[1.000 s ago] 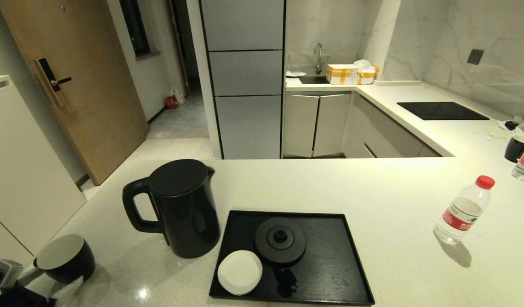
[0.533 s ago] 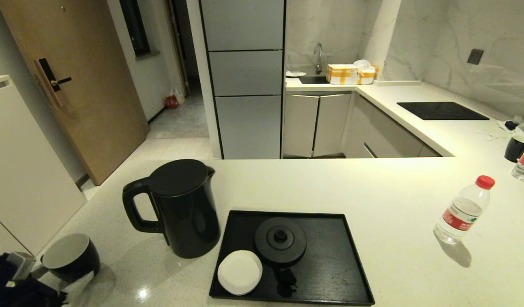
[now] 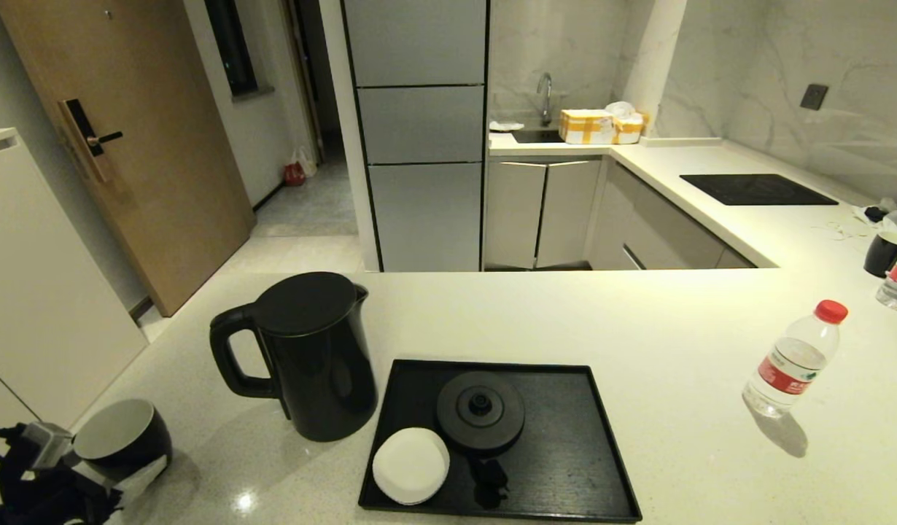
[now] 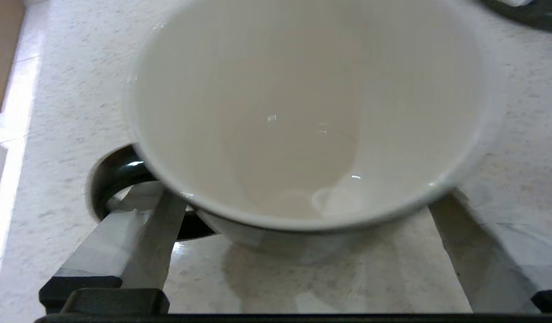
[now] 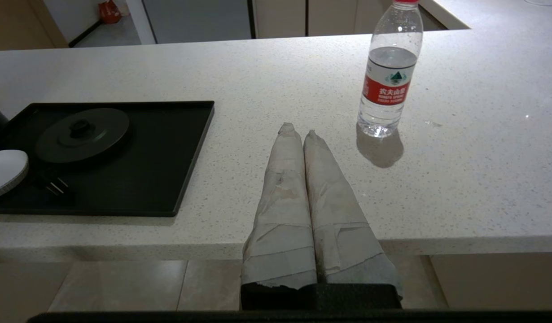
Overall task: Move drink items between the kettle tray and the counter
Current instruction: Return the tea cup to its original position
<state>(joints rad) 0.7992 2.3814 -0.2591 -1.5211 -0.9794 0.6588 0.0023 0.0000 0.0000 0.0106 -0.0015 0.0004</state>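
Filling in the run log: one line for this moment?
left gripper: open, straddling cup on counter | right gripper: shut, parked | kettle: beside tray

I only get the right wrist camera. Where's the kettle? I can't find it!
Observer: The kettle stands on the counter, just left of the tray, not on it.
Operator: Where's the cup?
Observer: The cup is at the counter's front left corner, left of the kettle.
Operator: Is an arm near it?
Observer: Yes. The left gripper is open, with one finger on each side of the cup. I can't tell whether they touch it.
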